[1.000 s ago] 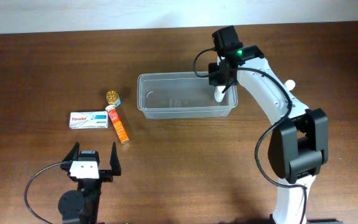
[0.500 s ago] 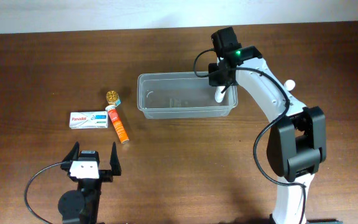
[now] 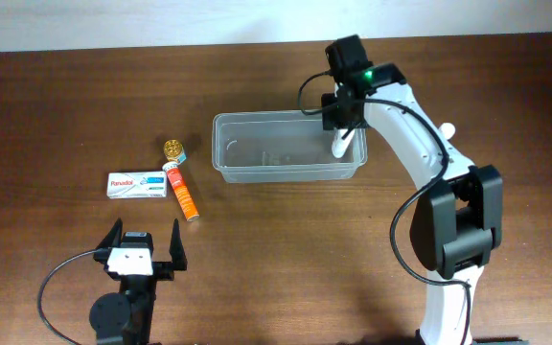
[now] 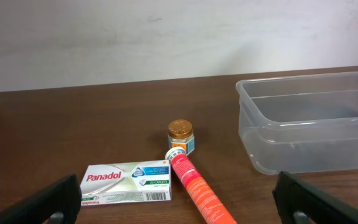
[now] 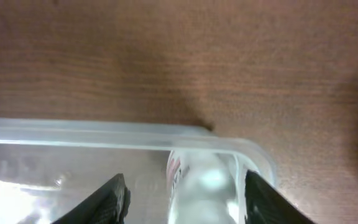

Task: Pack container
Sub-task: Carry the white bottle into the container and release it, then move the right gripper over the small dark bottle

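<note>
Nearest the robot's base, the left gripper (image 3: 146,228) hangs low over the surface (image 3: 286,259) with its fingers wide apart and nothing between them. Just beyond it lie three loose items close together: the white Panadol box (image 3: 138,184), the orange tube (image 3: 184,196) angled beside it, and a small gold-lidded jar (image 3: 173,149) at the tube's far end.

Farther back and to the right stands the container (image 3: 257,173), a clear tub. It is bare inside except for its right end, where there is a small white item (image 5: 207,180) with a trace of red print, probably a bottle. It sits close to the end wall, and I cannot tell whether it is upright or leaning.

The right gripper (image 5: 184,196) is over that same corner. Its fingers are spread on either side of the white item with a visible gap on both sides, so the drop looks done.

The step in hand is probably the retreat, and doing it well means:
- Lift straight up with the fingers apart.
- Clear the rim before swinging sideways, so neither finger drags the item or nudges the light tub.
- Leave the three loose items to the left arm, which is nearer to them.
</note>
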Tool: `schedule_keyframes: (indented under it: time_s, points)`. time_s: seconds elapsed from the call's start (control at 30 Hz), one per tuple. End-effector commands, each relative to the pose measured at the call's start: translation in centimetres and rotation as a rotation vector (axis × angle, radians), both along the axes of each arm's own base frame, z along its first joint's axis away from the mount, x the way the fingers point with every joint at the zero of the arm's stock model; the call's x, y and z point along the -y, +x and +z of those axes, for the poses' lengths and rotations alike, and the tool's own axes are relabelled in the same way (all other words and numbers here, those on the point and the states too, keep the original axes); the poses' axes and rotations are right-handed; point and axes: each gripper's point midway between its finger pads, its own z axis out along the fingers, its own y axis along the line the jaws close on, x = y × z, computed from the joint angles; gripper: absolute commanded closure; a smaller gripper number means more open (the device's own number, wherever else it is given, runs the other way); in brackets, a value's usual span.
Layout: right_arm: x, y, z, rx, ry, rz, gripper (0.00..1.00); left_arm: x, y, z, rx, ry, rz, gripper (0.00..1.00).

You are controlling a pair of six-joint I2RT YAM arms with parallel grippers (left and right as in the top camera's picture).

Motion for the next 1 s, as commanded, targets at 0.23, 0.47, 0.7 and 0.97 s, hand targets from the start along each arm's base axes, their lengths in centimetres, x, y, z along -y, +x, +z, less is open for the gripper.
schedule_keyframes:
  time_s: [0.23, 0.47, 0.7, 0.97]
  points:
    - [-0.8, 1.0, 9.9, 0.107, 0.059, 0.012, 0.36, -0.1, 0.0, -0.2, 0.0, 0.016, 0.003, 0.01]
    - [6.5, -0.8, 13.2, 0.045, 0.081, -0.196, 0.32, -0.1, 0.0, -0.2, 0.0, 0.016, 0.003, 0.0]
    - [15.5, -3.0, 11.7, -0.075, 0.109, -0.393, 0.31, -0.1, 0.0, -0.2, 0.0, 0.016, 0.003, 0.0]
    - [20.3, -4.0, 8.9, -0.138, 0.113, -0.488, 0.31, -0.1, 0.0, -0.2, 0.0, 0.016, 0.003, 0.0]
